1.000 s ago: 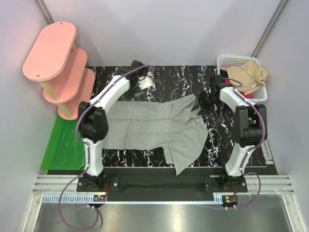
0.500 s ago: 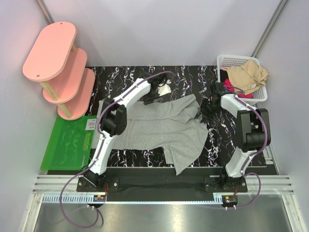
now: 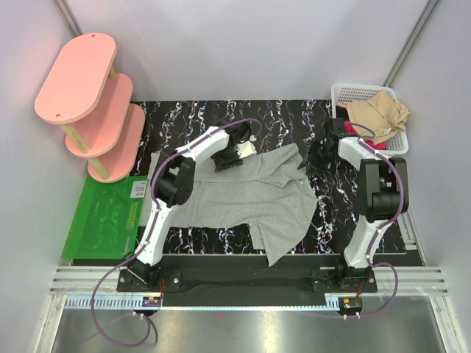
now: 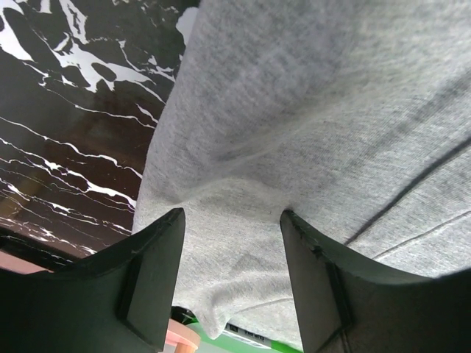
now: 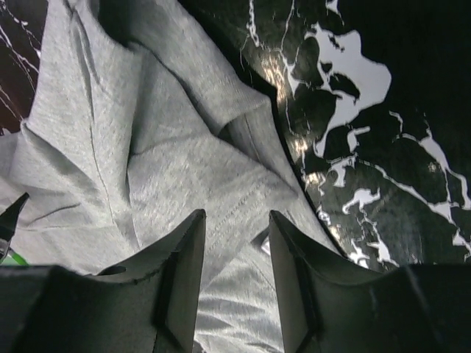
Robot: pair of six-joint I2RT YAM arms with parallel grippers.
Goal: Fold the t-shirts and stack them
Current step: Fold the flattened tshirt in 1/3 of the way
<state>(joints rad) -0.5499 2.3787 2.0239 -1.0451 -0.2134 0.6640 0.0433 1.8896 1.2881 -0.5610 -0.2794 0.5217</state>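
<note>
A heather grey t-shirt [image 3: 243, 195] lies spread and rumpled on the black marbled table [image 3: 287, 118]. My left gripper [image 3: 229, 157] stands at the shirt's far edge. In the left wrist view its fingers [image 4: 156, 273] are apart, the left gripper [image 4: 232, 215] straddling grey cloth [image 4: 309, 110]. My right gripper [image 3: 318, 154] is at the shirt's far right corner. Seen from the right wrist, the right gripper [image 5: 237, 215] is open over a folded grey sleeve [image 5: 184, 176]. A tan t-shirt [image 3: 377, 112] and a red one [image 3: 377, 145] lie in the basket.
A white lattice basket [image 3: 340, 92] stands at the back right. The pink tiered shelf [image 3: 88, 95] stands at the back left. A green mat [image 3: 107, 217] lies at the table's left edge, below the shelf.
My left arm has swung right from the back left of the table, onto the shirt's far edge, its jaws narrowing a little. The right gripper has hardly moved.
</note>
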